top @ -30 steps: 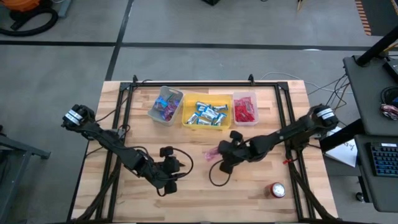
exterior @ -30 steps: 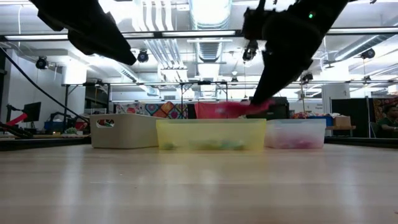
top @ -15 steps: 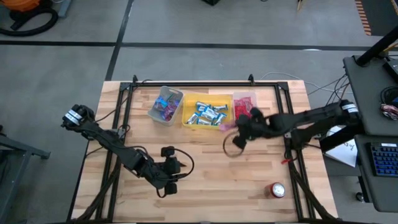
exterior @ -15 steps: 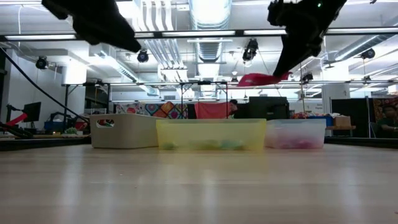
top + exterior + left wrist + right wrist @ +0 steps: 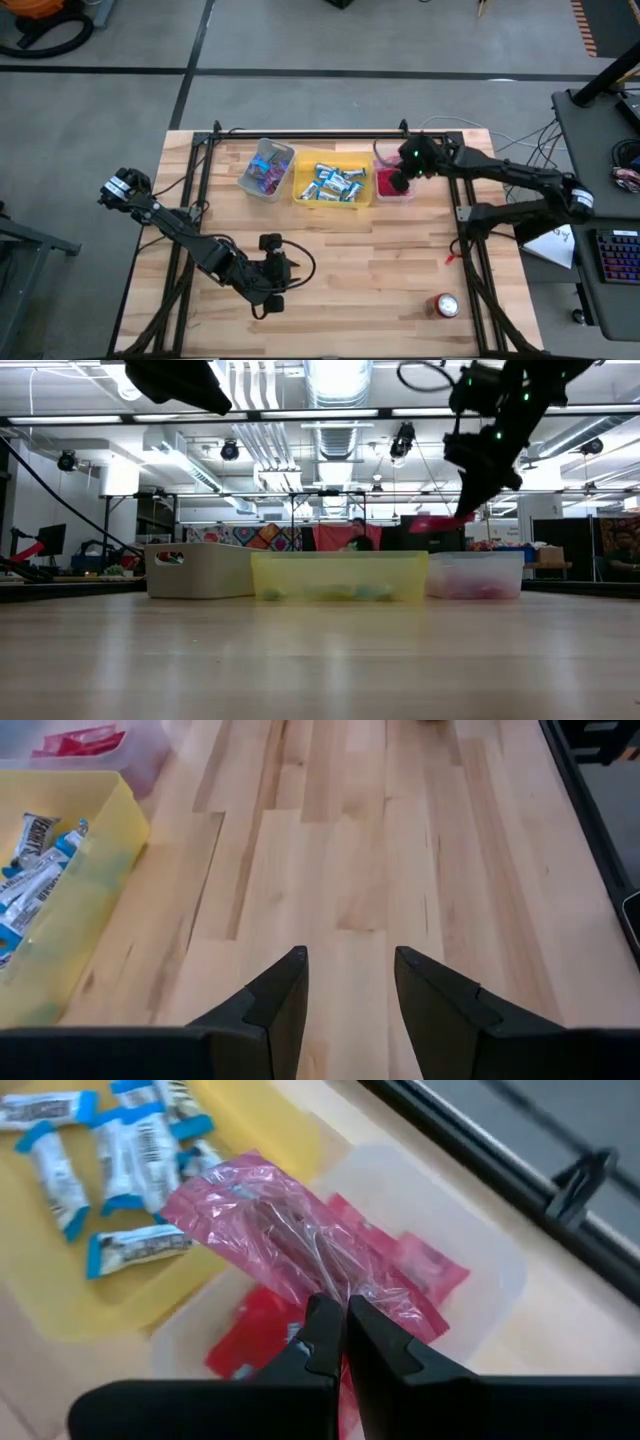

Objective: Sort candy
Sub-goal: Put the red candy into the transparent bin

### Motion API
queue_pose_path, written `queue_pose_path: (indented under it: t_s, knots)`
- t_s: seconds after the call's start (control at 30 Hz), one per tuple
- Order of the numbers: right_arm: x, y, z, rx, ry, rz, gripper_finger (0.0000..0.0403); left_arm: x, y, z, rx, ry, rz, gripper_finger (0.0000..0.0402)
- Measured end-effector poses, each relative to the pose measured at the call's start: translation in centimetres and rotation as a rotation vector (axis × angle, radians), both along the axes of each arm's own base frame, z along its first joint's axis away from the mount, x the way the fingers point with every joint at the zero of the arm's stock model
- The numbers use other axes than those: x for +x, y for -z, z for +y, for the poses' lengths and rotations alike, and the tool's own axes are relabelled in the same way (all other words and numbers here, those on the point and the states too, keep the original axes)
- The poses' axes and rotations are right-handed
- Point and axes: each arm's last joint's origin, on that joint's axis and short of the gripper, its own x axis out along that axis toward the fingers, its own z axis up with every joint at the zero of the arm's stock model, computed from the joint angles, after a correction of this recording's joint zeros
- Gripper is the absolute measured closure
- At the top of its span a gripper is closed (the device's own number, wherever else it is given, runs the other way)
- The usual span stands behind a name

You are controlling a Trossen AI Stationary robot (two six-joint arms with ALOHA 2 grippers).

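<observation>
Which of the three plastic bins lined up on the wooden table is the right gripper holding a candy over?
The clear bin of red-pink candy, rightmost in the high view. The right gripper holds a red-pink wrapped piece above it.

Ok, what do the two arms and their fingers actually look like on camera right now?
Both arms are dark, slim and jointed. The left gripper has two flat, dark, angular fingers. The right gripper has matching dark fingers. The right arm's wrist carries a small green light, and black cables loop beside each wrist.

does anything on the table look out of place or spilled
Mostly tidy: the candy sits sorted in three bins. The odd one out is the red and silver can, alone near the front right corner, far from the bins. The right gripper holds a pink candy over the clear bin; nothing spilled.
</observation>
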Motion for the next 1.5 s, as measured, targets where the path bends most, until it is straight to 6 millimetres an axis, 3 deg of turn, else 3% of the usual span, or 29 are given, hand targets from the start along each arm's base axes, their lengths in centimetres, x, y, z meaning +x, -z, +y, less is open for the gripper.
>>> queue_pose_path:
  t_s: [0.37, 0.63, 0.77, 0.93, 1.2, 1.5]
  knots:
    - [-2.4, 3.0, -5.6, 0.176, 0.064, -0.054, 0.0394, -0.6, -0.5, 0.4, 0.021, 0.007, 0.020, 0.0267]
    - [-2.9, 4.8, -7.5, 0.262, 0.091, -0.042, 0.0394, -4.2, -7.8, 2.6, 0.064, -0.010, -0.081, 0.0267]
    - [-2.9, 5.2, -7.9, 0.262, 0.089, -0.032, 0.0394, -6.5, -9.9, 4.3, 0.122, -0.028, -0.188, 0.0267]
    - [-2.9, 5.3, -8.0, 0.257, 0.075, -0.025, 0.0394, -8.9, -8.8, 6.1, 0.106, -0.024, -0.288, 0.0267]
    - [-2.8, 5.1, -8.3, 0.220, 0.084, -0.050, 0.0394, -11.2, -6.9, 8.1, -0.003, 0.039, -0.571, 0.0267]
    - [-2.6, 4.9, -8.7, 0.167, 0.092, -0.054, 0.0394, -13.4, -6.0, 9.7, -0.062, 0.011, -0.668, 0.0267]
